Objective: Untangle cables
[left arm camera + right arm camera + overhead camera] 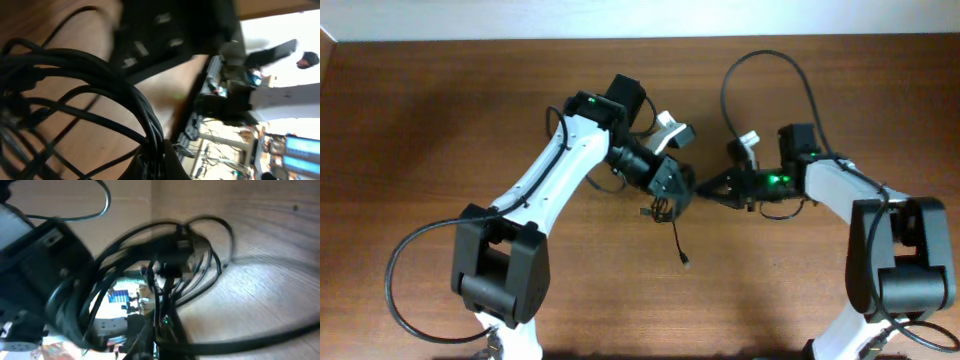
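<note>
Black cables (107,95) are filling the left part of the left wrist view, very close to the lens, and their loops are running together toward the bottom middle of the frame. In the overhead view they are hanging in the air above the middle of the tabletop (420,120), just below the point where the two hands are meeting. One free strand (678,240) is trailing down the frame and is ending in a small plug (686,263).

The left hand (680,190) seems to be closed on the cables, since the strands are gathering into one tight neck at its fingers. The right hand (713,192) is reaching in from the right side and is almost touching the left one. It is closed, but its own view is blurred, so I cannot tell whether it is gripping something.

I am judging that the step in hand is pulling the tangle apart between the two arms, and the knot is not yet open. The next move is asking for a sure hold on one single strand, then a slow pull away from the other hand. A pull on several loops together would only be tightening the tangle.
</note>
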Motion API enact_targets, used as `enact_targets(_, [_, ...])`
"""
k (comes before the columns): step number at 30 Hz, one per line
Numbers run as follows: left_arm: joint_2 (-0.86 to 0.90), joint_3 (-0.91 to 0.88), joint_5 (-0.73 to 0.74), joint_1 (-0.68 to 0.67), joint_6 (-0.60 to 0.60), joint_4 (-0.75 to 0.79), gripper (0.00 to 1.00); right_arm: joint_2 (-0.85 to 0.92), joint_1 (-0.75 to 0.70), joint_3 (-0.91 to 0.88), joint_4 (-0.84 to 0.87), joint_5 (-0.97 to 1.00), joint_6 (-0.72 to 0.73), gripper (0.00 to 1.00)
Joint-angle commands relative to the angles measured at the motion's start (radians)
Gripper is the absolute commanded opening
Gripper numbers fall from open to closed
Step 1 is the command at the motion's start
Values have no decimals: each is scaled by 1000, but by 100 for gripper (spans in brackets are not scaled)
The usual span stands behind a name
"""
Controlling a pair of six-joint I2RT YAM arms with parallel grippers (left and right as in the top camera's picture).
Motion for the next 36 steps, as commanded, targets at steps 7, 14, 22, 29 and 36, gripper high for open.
enact_targets(7, [-10, 7, -234, 121, -74, 3, 0, 6, -140, 1, -199, 242, -147, 4])
enact_targets(14, [-3, -26, -483, 119, -344, 71, 0, 6, -141, 1, -196, 547, 31, 4])
enact_targets(22, [45, -29, -484, 92, -358, 125, 1, 6, -67, 2, -158, 763, 135, 4])
enact_targets(29, [93, -29, -484, 34, -357, 122, 4, 6, -16, 2, -115, 793, 154, 4])
enact_targets(36, [93, -29, -484, 34, -357, 122, 92, 6, -16, 2, -114, 800, 160, 68])
